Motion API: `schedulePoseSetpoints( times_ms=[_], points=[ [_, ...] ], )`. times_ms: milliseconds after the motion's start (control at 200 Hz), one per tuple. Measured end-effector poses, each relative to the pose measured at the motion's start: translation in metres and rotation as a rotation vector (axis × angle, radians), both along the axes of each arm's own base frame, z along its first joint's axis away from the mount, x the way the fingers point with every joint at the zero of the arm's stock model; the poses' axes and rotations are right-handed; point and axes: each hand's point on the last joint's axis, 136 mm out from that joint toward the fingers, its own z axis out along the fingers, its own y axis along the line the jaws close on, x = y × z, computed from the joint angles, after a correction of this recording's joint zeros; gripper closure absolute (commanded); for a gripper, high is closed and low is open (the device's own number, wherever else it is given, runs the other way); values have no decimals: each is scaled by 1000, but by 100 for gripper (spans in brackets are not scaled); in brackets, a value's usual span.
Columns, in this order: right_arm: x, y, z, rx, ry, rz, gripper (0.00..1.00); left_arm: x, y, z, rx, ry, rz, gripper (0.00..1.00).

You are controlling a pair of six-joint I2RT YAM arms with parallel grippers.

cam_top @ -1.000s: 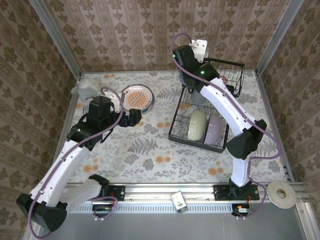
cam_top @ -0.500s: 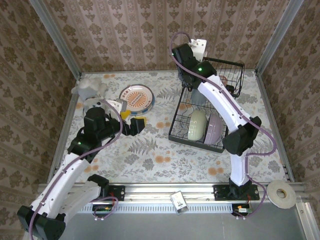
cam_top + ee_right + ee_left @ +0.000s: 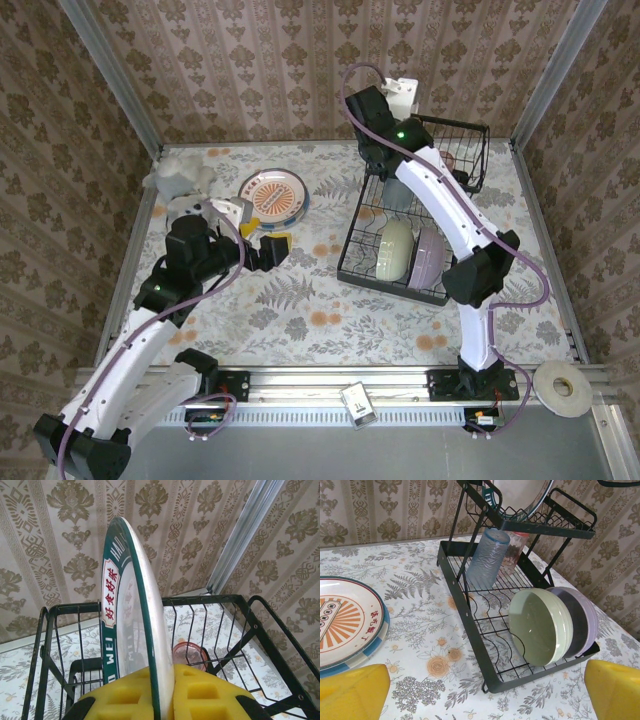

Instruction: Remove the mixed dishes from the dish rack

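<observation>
L jaws wide, empty, at 9 o'clock by flat plate (image 3: 275,193) on desk (image 3: 300,310). R jaws clamped on rim of upright plate (image 3: 131,622) in rack (image 3: 461,607) top shelf, 1 o'clock. Lift straight up till clear of wires, no twist, then swing out to desk.
</observation>
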Motion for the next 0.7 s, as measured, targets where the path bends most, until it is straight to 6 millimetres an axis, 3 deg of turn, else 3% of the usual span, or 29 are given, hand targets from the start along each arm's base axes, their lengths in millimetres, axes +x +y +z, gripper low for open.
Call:
schedulePoseSetpoints(
  times_ms=[700],
  points=[
    [-3, -8, 16, -83, -33, -44, 100, 1, 0, -1, 2, 1, 4, 0]
  ],
)
